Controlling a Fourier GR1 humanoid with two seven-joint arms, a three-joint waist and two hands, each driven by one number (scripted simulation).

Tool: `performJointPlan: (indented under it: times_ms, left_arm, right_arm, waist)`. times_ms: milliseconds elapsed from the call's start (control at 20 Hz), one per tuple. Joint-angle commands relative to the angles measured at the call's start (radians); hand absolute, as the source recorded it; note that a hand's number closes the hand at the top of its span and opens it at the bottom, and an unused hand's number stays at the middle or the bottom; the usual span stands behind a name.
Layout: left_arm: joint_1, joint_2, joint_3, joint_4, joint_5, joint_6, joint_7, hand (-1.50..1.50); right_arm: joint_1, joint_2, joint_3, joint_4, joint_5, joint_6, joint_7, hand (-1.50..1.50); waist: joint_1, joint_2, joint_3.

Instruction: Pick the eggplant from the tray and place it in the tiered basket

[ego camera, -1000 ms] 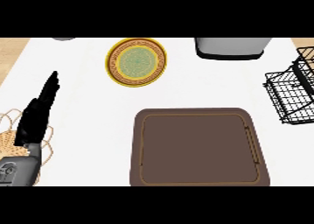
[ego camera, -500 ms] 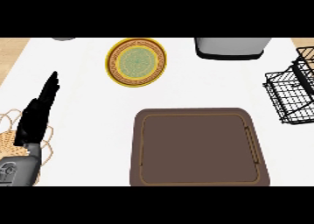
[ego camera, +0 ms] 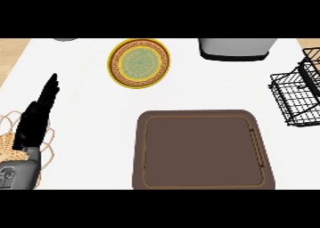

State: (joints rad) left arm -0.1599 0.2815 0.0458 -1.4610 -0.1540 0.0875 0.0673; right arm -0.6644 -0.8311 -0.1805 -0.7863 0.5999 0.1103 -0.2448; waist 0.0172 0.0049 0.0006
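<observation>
Lying flat on the white bench (ego camera: 90,107), the brown tray (ego camera: 203,150) shows no eggplant; its location cannot be told. Tiered basket (ego camera: 305,91) stands at right. Left hand (ego camera: 37,116) rests at left, fingers (ego camera: 50,87) straight, holding nothing.

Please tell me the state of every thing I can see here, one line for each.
Tray: flat on the counter, no eggplant on it.
Tiered basket: at the right edge, no eggplant visible in it.
Plate: nothing on it.
Left hand: open, fingers straight, holding nothing.
Right hand: not in view.
Grey container: at the far edge, cut off.
Woven mat: under the left forearm.
</observation>
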Motion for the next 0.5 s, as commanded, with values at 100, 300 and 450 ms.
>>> performJointPlan:
  times_ms: [100,300,450]
  left_arm:
    - [-0.040,-0.039,-0.018,0.043,-0.038,0.027,0.005,0.00]
    - [-0.038,-0.011,0.007,0.016,-0.013,-0.008,0.026,0.00]
    - [-0.022,-0.022,0.014,0.037,-0.017,0.000,-0.006,0.00]
  right_arm:
    - [-0.086,-0.013,-0.032,0.218,-0.002,0.062,-0.064,-1.50]
    - [-0.127,0.029,-0.111,0.270,-0.065,-0.007,-0.082,-1.50]
    - [-0.092,0.051,-0.160,0.275,-0.112,-0.055,-0.145,-1.50]
  waist:
    - [-0.001,0.002,0.000]
    - [0.003,0.002,0.001]
    - [-0.005,0.000,0.000]
